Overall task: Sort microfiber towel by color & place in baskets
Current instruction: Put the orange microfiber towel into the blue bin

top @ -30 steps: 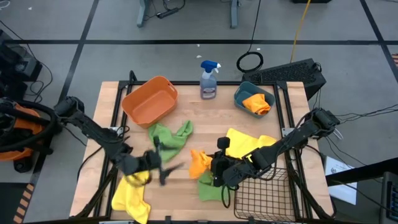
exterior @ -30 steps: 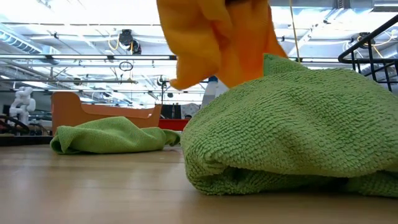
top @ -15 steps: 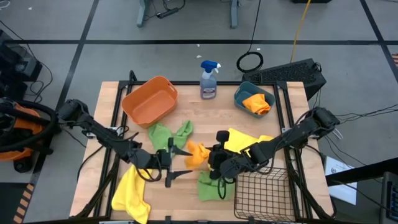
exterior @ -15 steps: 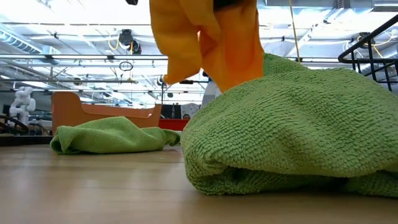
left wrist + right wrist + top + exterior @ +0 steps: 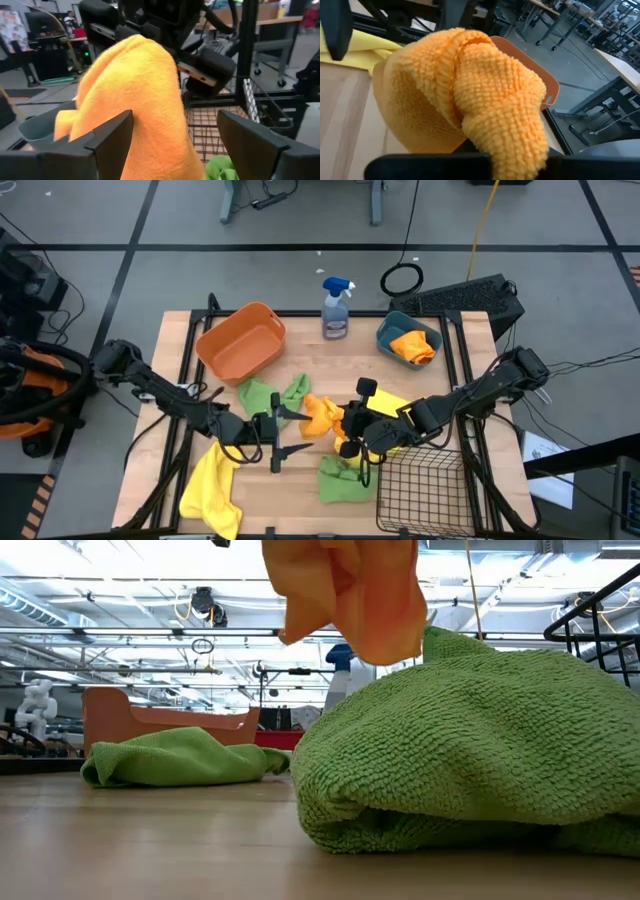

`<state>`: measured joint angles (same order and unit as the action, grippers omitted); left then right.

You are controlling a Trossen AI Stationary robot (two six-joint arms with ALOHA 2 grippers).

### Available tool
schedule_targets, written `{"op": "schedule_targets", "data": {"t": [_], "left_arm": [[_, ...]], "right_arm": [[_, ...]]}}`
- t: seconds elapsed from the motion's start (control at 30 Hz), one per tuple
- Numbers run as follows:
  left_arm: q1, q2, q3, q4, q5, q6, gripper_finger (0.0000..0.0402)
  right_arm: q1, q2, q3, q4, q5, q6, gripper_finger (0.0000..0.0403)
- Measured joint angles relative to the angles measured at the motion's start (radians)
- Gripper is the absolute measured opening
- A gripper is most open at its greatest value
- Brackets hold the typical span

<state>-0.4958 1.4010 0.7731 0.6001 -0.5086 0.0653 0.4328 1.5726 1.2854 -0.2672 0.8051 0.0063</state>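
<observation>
The right tool (image 5: 345,423) grips an orange towel (image 5: 322,413), bunched and lifted off the worktop (image 5: 300,490) near its middle. The left tool (image 5: 283,442) has its fingers spread wide on either side of that hanging towel, not closed on it. A green towel (image 5: 343,480) lies just beneath, another green towel (image 5: 268,396) further left, and a yellow towel (image 5: 212,489) at the near left. The orange tub (image 5: 240,342), teal bin (image 5: 405,338) holding an orange cloth (image 5: 414,346), and wire basket (image 5: 425,492) sit around them.
</observation>
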Motion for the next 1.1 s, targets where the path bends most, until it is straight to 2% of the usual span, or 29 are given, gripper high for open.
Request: {"op": "schedule_targets", "data": {"t": [0.13,0.43,0.53,0.67,0.87,0.93,1.1], "left_arm": [[0.027,0.0,0.0,-0.008,0.072,-0.022,0.0295],[0.121,0.026,0.001,-0.008,0.051,0.028,0.0295],[0.155,0.043,0.0,-0.011,0.051,0.05,0.0283],[0.17,0.041,0.0,-0.018,0.093,0.073,0.0217],[0.136,0.017,0.0,-0.007,0.112,0.184,0.0037],[0.132,0.009,0.0,0.002,0.111,0.215,0.0017],[0.137,-0.014,0.0,-0.029,0.06,0.256,0.002]], "right_arm": [[-0.008,-0.001,0.0,0.002,0.011,-0.019,0.0004],[-0.041,-0.001,0.0,0.015,0.002,-0.063,0.0004],[-0.049,-0.001,0.0,0.008,-0.023,-0.06,0.0004],[-0.046,-0.001,0.0,-0.006,-0.054,-0.003,0.0017],[-0.022,0.0,0.0,-0.045,-0.055,0.081,0.0079],[-0.014,0.0,0.0,-0.059,-0.055,0.101,0.0102],[0.012,0.0,0.0,-0.122,-0.053,0.156,0.016]]}}
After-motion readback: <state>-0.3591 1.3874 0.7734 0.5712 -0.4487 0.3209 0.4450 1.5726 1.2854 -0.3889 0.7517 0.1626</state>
